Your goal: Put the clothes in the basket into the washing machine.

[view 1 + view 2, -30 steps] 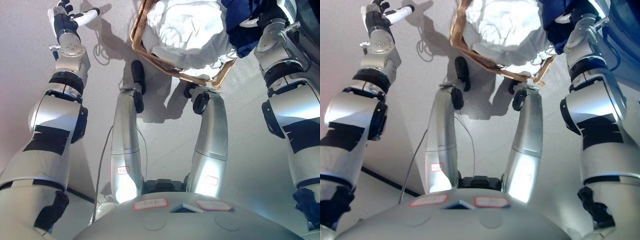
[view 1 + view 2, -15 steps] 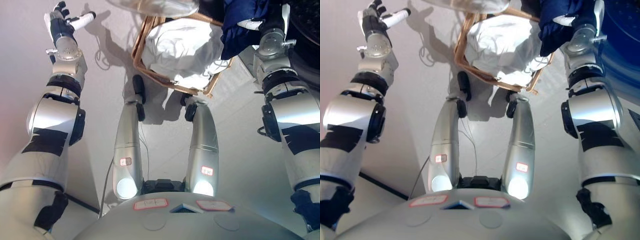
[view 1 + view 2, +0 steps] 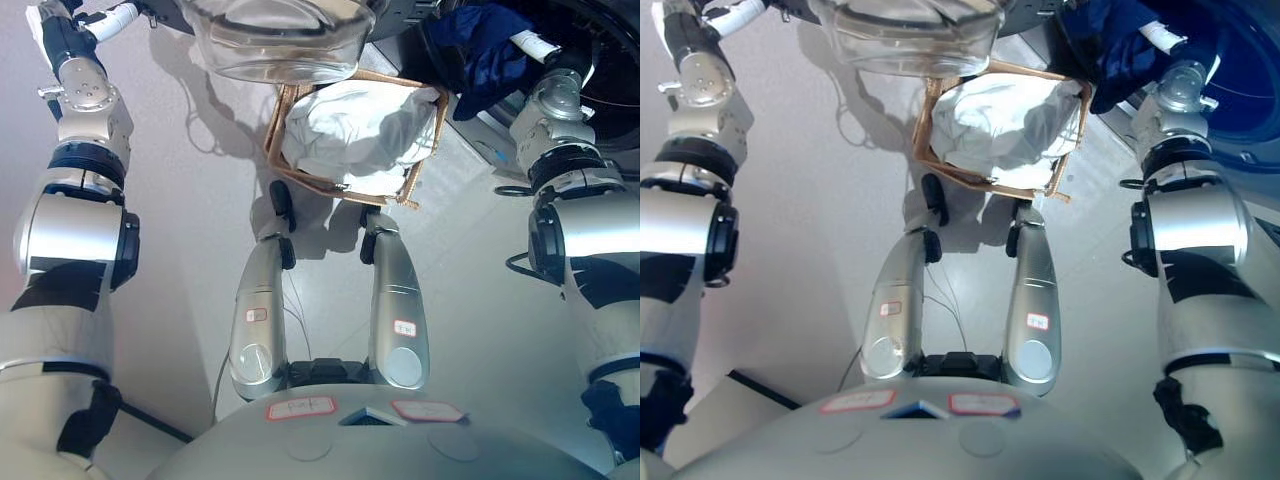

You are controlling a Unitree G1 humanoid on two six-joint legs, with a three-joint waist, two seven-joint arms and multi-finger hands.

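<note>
Pale grey floor (image 3: 190, 230) lay beneath a wicker basket (image 3: 276, 150) holding one white garment (image 3: 350, 125). One navy garment (image 3: 480, 50) hung bunched against the right hand (image 3: 548, 62), raised beyond the basket toward the washing machine (image 3: 1240, 90); whether its fingers were curled round the cloth could not be told, as they were hidden behind it. One glass door (image 3: 280, 40), swung open, stood above the basket, left of those fingers. The left hand (image 3: 62, 30) showed at the upper left, fingers loosely spread and empty. Judged step: carrying the first garment to the drum; next, pushing it through the opening and letting go.
</note>
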